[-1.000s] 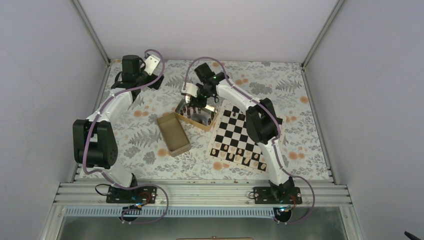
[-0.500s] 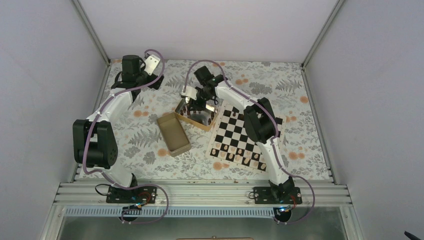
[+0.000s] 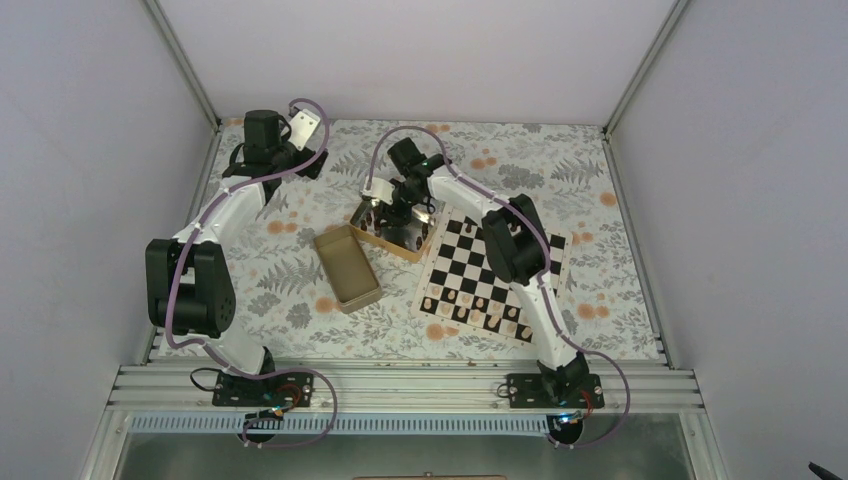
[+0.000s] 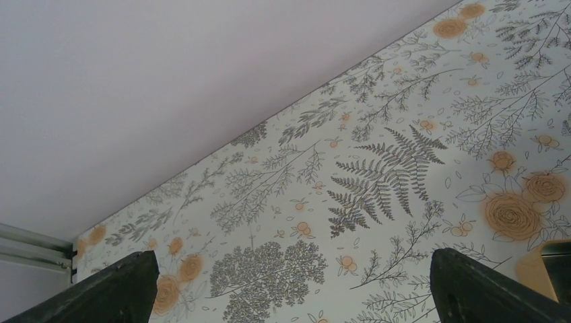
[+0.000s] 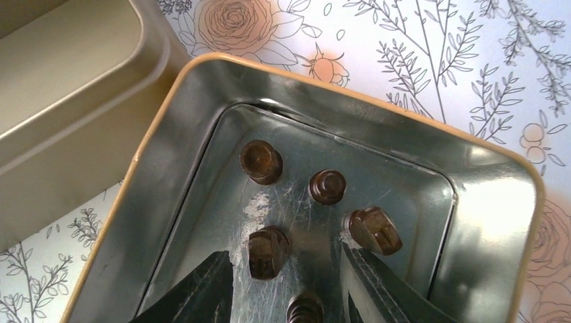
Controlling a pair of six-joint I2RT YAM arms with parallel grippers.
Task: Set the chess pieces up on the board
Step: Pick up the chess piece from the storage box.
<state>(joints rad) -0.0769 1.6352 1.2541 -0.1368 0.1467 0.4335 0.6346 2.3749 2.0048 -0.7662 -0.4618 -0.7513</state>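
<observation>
Standing in the open tin: five dark brown chess pieces [image 5: 261, 161] on the scratched, shiny floor, seen from the right wrist camera. One is at 11 o'clock, one near the middle, one at 3 o'clock, one at 7 o'clock and one at 6 o'clock, cut by the picture's edge.
Tins: two golden rectangular ones. The tin with pieces [image 3: 400, 250] lies at 10 o'clock of the board. The second tin [image 3: 347, 270] lies at its 7 o'clock, just beside it, with a matte gold inside and nothing showing in it.
Board [image 3: 465, 265]: one, black and white squares with a light wood border, turned slightly on the tablecloth [image 3: 300, 300]. Small pieces stand along its 6 o'clock edge; they are mostly a light wood colour.
Right gripper [image 5: 296, 259]: lowered inside the tin with pieces, jaws apart and clamped on nothing. The 6 o'clock piece sits between the fingers, and the 7 o'clock piece is just beside the left finger.
Left gripper [image 4: 291, 254]: at 11 o'clock of the table, well away from tins and board, jaws wide apart over bare floral cloth.
Writing: none legible on tins or board.
</observation>
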